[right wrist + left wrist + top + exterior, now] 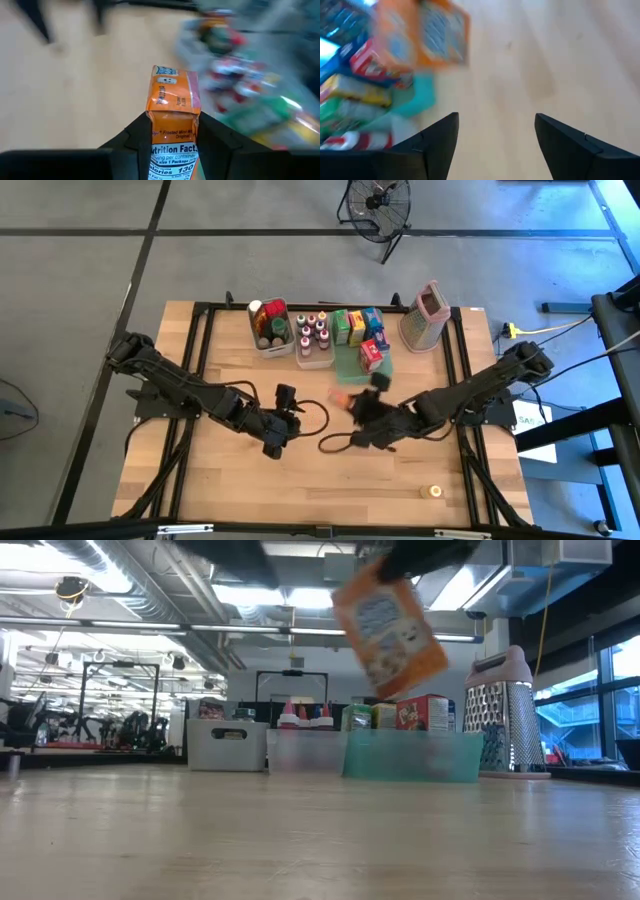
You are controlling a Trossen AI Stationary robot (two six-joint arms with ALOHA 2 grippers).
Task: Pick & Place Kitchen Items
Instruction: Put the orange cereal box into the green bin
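My right gripper [172,122] is shut on a small orange cereal box [172,97] and hangs over the table's middle [360,406]. In the low view the box [390,625] is tilted, well above the wood. My left gripper [495,122] is open and holds nothing; it hovers over the table [281,426] to the left of the box. The other kitchen items, small coloured boxes [358,330] and little bottles [313,332], stand in the green tray [352,366] and a white and a clear bin at the far side. My right gripper pinches the orange box by its two broad faces, near the end with the nutrition label [172,150], one finger [137,135] on each side. The rest of the box sticks out forward past the fingertips. The box is lifted clear of the table and tilted.
A tall metal grater with a pink top [425,315] stands at the far right next to the tray. One white bin [272,326] holds jars, a clear one the bottles. A small yellow item [434,491] lies near the table's near right corner. A black cable [335,443] loops above the wood.
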